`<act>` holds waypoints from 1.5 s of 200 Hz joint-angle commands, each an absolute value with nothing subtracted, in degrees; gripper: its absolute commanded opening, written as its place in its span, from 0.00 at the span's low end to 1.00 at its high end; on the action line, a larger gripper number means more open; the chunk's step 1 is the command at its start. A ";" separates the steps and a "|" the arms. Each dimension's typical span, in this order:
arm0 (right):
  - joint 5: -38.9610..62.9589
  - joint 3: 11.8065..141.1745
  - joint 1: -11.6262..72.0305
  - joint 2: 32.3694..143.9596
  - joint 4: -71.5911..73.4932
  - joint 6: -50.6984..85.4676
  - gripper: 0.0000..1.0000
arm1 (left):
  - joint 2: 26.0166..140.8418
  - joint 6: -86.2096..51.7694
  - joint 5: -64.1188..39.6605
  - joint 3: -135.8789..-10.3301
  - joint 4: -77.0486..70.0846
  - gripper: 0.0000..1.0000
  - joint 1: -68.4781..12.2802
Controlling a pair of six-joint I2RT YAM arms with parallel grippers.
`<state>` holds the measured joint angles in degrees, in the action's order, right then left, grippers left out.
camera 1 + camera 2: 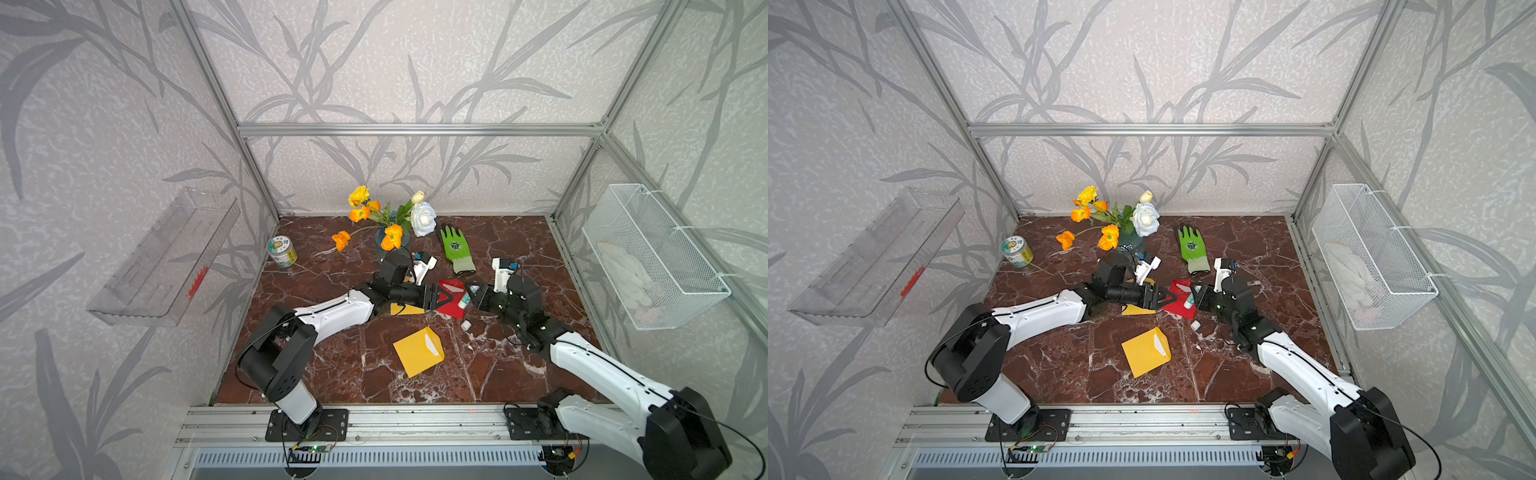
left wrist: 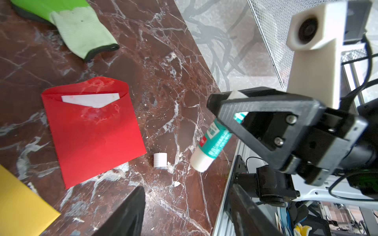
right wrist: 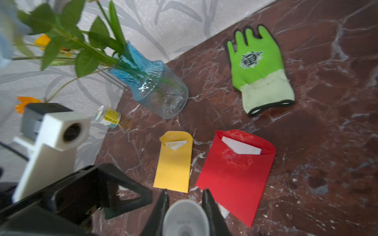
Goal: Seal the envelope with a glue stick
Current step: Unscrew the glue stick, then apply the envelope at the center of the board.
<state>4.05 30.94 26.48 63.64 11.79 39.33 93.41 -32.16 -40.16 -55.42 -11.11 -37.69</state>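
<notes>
The glue stick (image 2: 212, 141), white with a teal label, is tilted above the table with my right gripper (image 3: 185, 196) shut on it. Its round white end (image 3: 185, 216) shows between the jaws. In both top views the glue stick (image 1: 464, 300) (image 1: 1189, 302) hangs over the right edge of the red envelope (image 1: 451, 311) (image 1: 1177, 309). The red envelope (image 2: 94, 132) (image 3: 235, 175) lies flat, flap open, with a white card showing and smears near the mouth. My left gripper (image 2: 184, 212) (image 1: 441, 297) is open and holds nothing, just left of the stick. A small white cap (image 2: 160, 160) (image 1: 466, 325) stands on the table.
One yellow envelope (image 1: 417, 351) lies toward the front; another (image 3: 173, 163) lies beside the red one, partly under my left arm. A green glove (image 1: 457, 249), a blue vase of flowers (image 1: 392, 239) and a can (image 1: 282, 251) sit further back. A wire basket (image 1: 652, 257) hangs on the right wall.
</notes>
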 commanded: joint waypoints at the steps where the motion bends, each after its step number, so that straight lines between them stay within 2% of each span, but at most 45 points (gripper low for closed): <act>1: -4.61 31.21 27.53 67.63 14.75 38.80 0.00 | 95.25 -33.72 -38.03 -56.57 -11.07 0.62 -37.79; 32: -10.96 35.05 29.09 73.05 12.16 40.96 0.00 | 98.88 -34.34 -35.65 -57.28 -12.24 0.47 -37.56; 53: -12.91 38.47 29.19 76.90 8.62 43.51 0.00 | 101.43 -34.10 -33.40 -59.02 -10.53 0.28 -37.44; 79: -11.07 35.86 29.33 80.96 19.74 44.47 0.00 | 103.51 -33.59 -29.17 -61.17 -8.51 0.07 -37.51; 95: -8.55 33.54 29.53 83.67 29.06 42.63 0.00 | 104.53 -33.35 -27.22 -62.28 -7.71 0.00 -37.45; 123: -5.49 31.57 29.92 88.14 41.36 40.30 0.00 | 107.13 -33.34 -25.94 -63.61 -6.77 0.00 -37.59; 172: -12.45 31.59 32.75 91.75 47.96 34.15 0.00 | 111.49 -34.09 -25.40 -64.34 -7.20 0.00 -38.42; 206: -19.15 32.70 34.57 93.31 46.73 31.49 0.00 | 113.16 -34.54 -25.34 -64.99 -7.54 0.00 -38.50; 247: -28.30 36.30 35.59 95.10 36.71 34.51 0.00 | 114.09 -35.37 -27.13 -66.33 -8.00 0.00 -38.54; 300: -31.00 38.70 35.94 97.47 32.76 36.17 0.00 | 116.64 -35.42 -28.45 -67.06 -8.34 0.00 -38.55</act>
<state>-27.75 36.86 35.38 96.16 35.97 35.33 114.59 -35.18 -27.29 -65.98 -8.14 -38.30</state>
